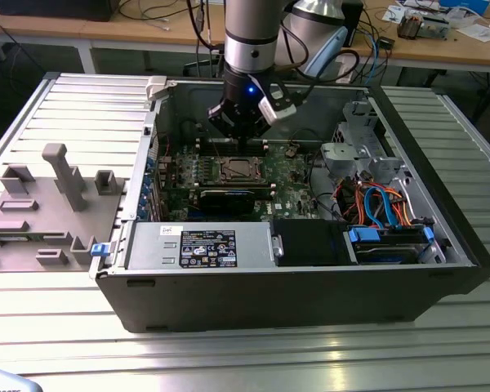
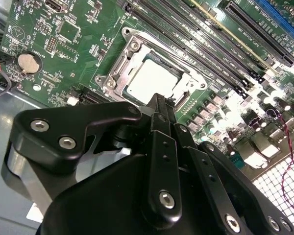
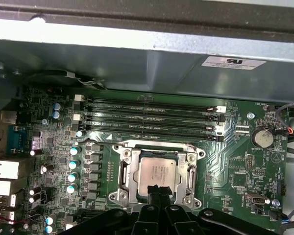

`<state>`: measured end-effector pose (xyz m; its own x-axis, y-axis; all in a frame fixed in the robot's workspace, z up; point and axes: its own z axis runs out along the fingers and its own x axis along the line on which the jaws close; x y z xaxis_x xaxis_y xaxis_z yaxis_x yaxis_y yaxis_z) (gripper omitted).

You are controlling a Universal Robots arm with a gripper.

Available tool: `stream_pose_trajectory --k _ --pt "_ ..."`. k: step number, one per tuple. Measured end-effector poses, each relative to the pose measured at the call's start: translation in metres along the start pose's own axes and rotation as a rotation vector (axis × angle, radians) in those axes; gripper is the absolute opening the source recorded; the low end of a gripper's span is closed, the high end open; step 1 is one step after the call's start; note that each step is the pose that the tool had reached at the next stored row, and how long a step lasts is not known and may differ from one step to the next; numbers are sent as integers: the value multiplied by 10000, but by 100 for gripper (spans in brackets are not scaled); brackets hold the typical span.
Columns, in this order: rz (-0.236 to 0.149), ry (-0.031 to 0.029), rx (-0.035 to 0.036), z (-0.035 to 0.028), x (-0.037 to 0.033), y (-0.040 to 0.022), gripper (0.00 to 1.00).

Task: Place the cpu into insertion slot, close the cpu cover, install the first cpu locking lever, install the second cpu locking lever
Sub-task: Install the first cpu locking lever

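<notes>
The cpu (image 3: 158, 169) lies flat in the insertion slot (image 3: 121, 195) of the green motherboard (image 3: 235, 161), its silver top showing through the square window of the cpu cover (image 3: 191, 166). The cover lies down flat around the chip. In the second wrist view the cpu (image 2: 151, 81) sits just beyond my black fingers, framed by the cpu cover (image 2: 135, 50). My gripper (image 3: 157, 190) is shut with nothing in it, its tip over the socket's near edge; I cannot tell whether it touches. From outside, the gripper (image 1: 242, 143) hangs inside the open computer case, just above the socket (image 1: 238, 170).
Long memory slots (image 3: 152, 117) run beside the socket, and a coin battery (image 3: 262, 138) sits on the board. The case wall (image 3: 137, 63) rises behind them. A power supply (image 1: 200, 245) and a drive cage with cables (image 1: 380, 208) crowd the case. A grey fixture (image 1: 49, 196) lies on the exterior view's left.
</notes>
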<state>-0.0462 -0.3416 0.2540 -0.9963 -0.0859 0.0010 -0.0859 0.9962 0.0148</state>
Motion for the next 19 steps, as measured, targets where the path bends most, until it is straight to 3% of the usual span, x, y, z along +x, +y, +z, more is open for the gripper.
stream_pose_trajectory --k 19 --pt "2 0 0 -24 11 3 11"
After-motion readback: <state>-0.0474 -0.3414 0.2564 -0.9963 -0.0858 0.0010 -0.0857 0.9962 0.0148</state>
